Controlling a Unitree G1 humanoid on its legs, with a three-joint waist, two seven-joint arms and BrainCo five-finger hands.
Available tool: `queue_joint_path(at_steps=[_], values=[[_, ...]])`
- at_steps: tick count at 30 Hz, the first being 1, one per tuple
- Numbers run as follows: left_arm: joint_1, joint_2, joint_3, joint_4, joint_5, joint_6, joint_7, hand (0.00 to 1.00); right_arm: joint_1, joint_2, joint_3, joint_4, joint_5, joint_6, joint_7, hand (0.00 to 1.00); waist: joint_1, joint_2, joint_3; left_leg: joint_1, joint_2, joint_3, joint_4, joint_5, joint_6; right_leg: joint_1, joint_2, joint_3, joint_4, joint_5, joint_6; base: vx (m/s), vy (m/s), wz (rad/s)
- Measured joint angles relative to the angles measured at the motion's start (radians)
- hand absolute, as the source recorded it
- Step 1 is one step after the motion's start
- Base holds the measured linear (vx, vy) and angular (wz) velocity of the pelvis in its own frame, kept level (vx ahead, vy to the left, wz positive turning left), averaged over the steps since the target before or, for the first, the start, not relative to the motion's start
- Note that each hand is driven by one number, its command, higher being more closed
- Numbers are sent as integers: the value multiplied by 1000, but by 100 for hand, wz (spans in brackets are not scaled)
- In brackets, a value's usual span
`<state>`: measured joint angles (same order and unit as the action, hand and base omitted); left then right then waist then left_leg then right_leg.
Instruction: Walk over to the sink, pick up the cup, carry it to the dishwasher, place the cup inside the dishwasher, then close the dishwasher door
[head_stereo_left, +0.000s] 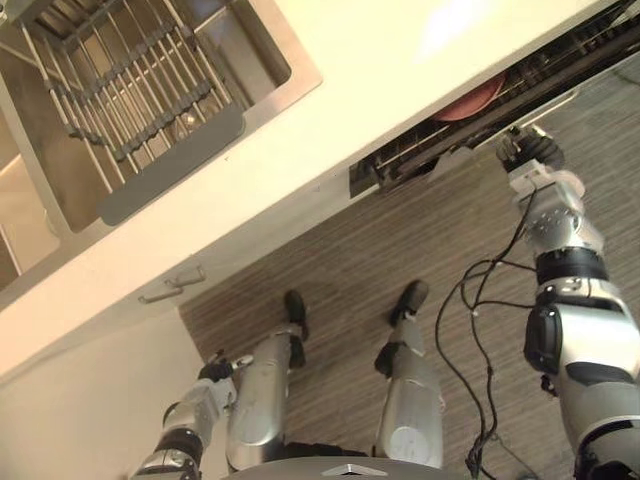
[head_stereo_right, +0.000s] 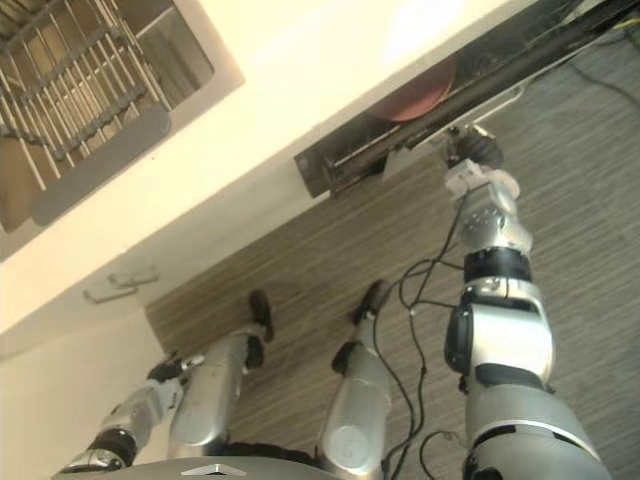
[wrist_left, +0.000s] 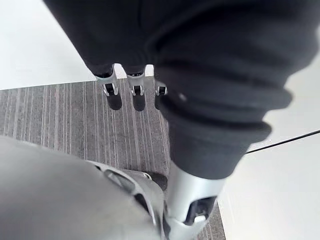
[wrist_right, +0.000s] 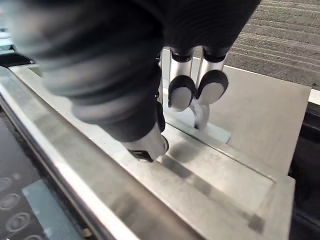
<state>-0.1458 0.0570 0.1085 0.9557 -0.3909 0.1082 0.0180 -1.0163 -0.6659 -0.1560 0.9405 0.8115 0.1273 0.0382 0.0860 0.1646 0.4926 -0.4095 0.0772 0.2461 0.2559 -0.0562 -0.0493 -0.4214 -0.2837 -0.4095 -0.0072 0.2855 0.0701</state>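
The right hand (head_stereo_left: 527, 150), fingers closed and empty, rested on the dishwasher door (wrist_right: 225, 170), ajar straight ahead under the tabletop (head_stereo_left: 400, 90); the left hand (wrist_left: 136, 89) hung open, farther off.

Brushed, matt metal dishwasher door (wrist_right: 260, 110)

You see table (head_stereo_left: 400, 60) cream, plain | floor (head_stereo_left: 340, 260) grey-brown, thin stripes | sink rack (head_stereo_left: 130, 80) grey | dishwasher door (wrist_right: 250, 115) brushed silver | round piece (head_stereo_left: 472, 98) inside, reddish-brown
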Motion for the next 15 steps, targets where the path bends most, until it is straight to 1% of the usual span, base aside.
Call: queue_joint_path(at_steps=[3, 4, 6, 8, 9, 11, 12, 15], values=[[-5, 0, -18, 0, -1, -1, -1, 0, -50, -28, 22, 21, -44, 7, 2, 100, 4, 9, 4, -19, -6, -2, -8, 14, 2, -29, -6, 4, 11, 2, -3, -85, -12, 4], [-11, -1, -34, 2, -2, -2, -1, 0, -80, -53, 52, 23, -75, 7, 2, 100, 9, 19, 9, -28, -9, -6, -17, 25, 3, -44, -10, 5, 23, 1, -4, -67, -19, 3], [-18, -1, -52, 1, -12, -5, -2, 0, -125, -70, 81, 44, -86, 7, -3, 100, 22, 26, 9, -40, -10, -6, -21, 34, 2, -66, -11, 12, 31, 4, -10, -92, -30, -1], [-20, -1, -64, 1, -21, -12, -2, 0, -175, -73, 115, 63, -108, 7, -9, 100, 25, 27, 8, -52, -13, -12, -33, 49, 0, -83, -12, 10, 31, 6, -18, -88, -39, 5], [-22, -2, -74, 1, -22, -18, -3, 0, -192, -82, 133, 64, -116, 7, -29, 100, 30, 30, 6, -64, -13, -26, -35, 58, -2, -89, -11, 2, 31, 6, -22, -70, -39, 14], [-25, -2, -87, -1, -29, -24, -6, 0, -212, -96, 154, 73, -136, 7, -46, 100, 47, 31, 6, -68, -14, -33, -56, 73, -11, -96, -11, -7, 31, 6, -25, -63, -42, 14], [-26, -2, -93, -2, -35, -27, -7, 0, -227, -101, 157, 84, -152, 5, -52, 100, 53, 31, 6, -68, -16, -36, -68, 84, -10, -99, -11, -10, 31, 6, -25, -51, -39, 14], [-26, -2, -109, -4, -39, -41, -10, 0, -252, -105, 193, 100, -161, -16, -68, 100, 60, 32, 5, -68, -17, -51, -95, 108, -12, -101, -11, -26, 31, 5, -29, -32, -28, 14]])
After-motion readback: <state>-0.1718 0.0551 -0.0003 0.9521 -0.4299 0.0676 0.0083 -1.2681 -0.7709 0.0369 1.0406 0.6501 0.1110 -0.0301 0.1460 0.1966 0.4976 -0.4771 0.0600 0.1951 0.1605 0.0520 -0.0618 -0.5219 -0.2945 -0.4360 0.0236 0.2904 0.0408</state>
